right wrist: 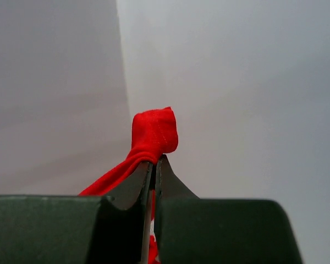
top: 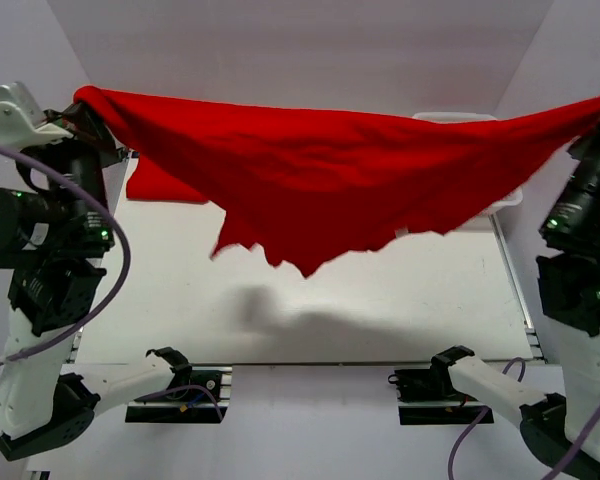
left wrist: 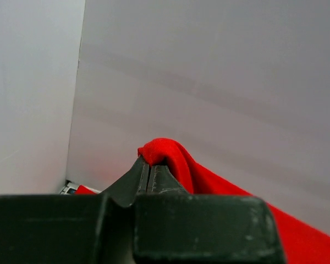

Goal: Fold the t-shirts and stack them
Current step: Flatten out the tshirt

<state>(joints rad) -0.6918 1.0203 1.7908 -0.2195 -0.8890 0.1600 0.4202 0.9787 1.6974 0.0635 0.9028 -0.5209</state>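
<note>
Red t-shirt [top: 320,170] spread 9-to-3 o'clock, L gripper [left wrist: 150,165] & R gripper [right wrist: 154,160] each clamped on cloth: lower evenly onto table [top: 400,300], fabric taut.

The left arm [top: 40,240] and right arm [top: 580,250] have black motor joints, small green lights [top: 102,235] and white link shells. Purple cables [top: 121,262] loop off each. The left tool [left wrist: 148,165] and right tool [right wrist: 154,162] are dark and tapered.

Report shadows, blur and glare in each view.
Top view: even light, no glare; the hanging t-shirt casts a soft shadow on the table. Left wrist view: the body of the left gripper is blurred, the pinched cloth sharper. Right wrist view: the right gripper likewise; stitching on the cloth shows clearly.
</note>
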